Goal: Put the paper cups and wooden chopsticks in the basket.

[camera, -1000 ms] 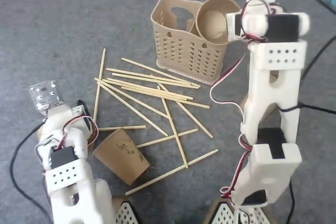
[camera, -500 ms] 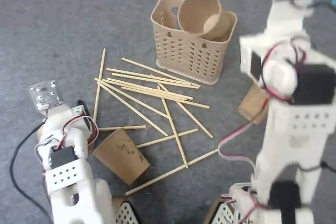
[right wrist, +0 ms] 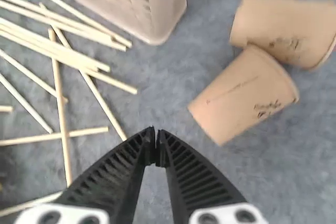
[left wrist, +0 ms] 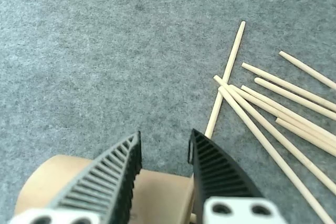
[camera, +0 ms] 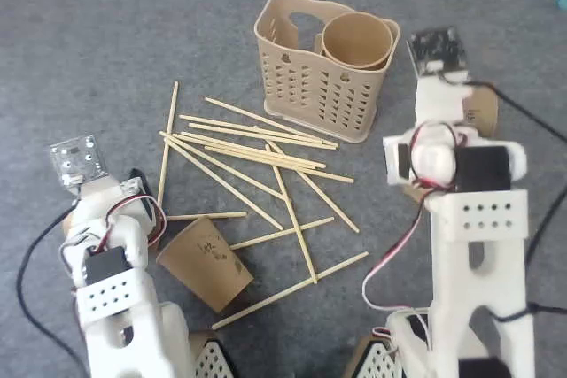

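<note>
Surface: grey carpeted table [camera: 106,59], with everything on it or standing on it.
Basket: beige perforated plastic basket [camera: 310,95], upright at the far side, nearer the right arm than the left.
Cup already in: brown paper cup in the basket [camera: 356,39], upright, mouth up, in the compartment on the right arm's side.
Cups by the right arm: nearer tipped brown paper cup [right wrist: 244,100] and farther tipped brown paper cup [right wrist: 286,30], both on their sides and touching each other, off to the side of the basket away from the sticks.
Key relation: the nearer tipped cup lies just ahead of the right gripper [right wrist: 156,132] and to one side; its long axis runs slantwise, its base end towards the fingertips and its mouth away. The right arm is plainly the closer one.
Right gripper state: jaws pressed together, holding nothing. I judge they must spread before any grasp.
Cups by the left arm: two tipped brown paper cups [camera: 204,261], one lying under the left gripper [left wrist: 165,136], the other just to its right and nearer.
Left gripper state: jaws apart, empty.
Sticks: pale wooden chopsticks [camera: 257,152], scattered and crossing between the arms, all outside the basket.
</note>
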Robot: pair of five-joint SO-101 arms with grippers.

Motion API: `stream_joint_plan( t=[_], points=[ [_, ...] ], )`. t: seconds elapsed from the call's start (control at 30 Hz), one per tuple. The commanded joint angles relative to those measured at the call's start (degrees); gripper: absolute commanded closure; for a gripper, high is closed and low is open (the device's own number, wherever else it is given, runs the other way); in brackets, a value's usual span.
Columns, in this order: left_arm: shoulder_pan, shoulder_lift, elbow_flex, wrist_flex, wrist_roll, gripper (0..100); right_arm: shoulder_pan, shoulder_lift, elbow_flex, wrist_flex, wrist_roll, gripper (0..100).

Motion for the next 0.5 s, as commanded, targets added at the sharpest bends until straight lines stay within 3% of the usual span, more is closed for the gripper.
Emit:
stream_joint_plan(
  t=[0.0, 0.1, 0.33, 0.47],
  points=[
    [0.18, -1.41, -0.66, -0.97, -0.44, 86, 1.45, -7.96, 10.9, -4.0, 2.02, 99.1],
    [0.18, -1.41, -1.45, 0.26, -0.44, 86, 3.56, -13.41, 22.33, -8.66, 6.42, 99.1],
    [-2.55, -1.41, -9.01, 12.66, -1.05, 86, 9.71, -23.16, 48.97, -24.04, 10.55, 99.1],
    [-7.3, -1.41, -9.01, 13.19, -8.09, 87, 10.42, -25.19, 58.11, -30.37, 12.75, 99.1]
  ],
)
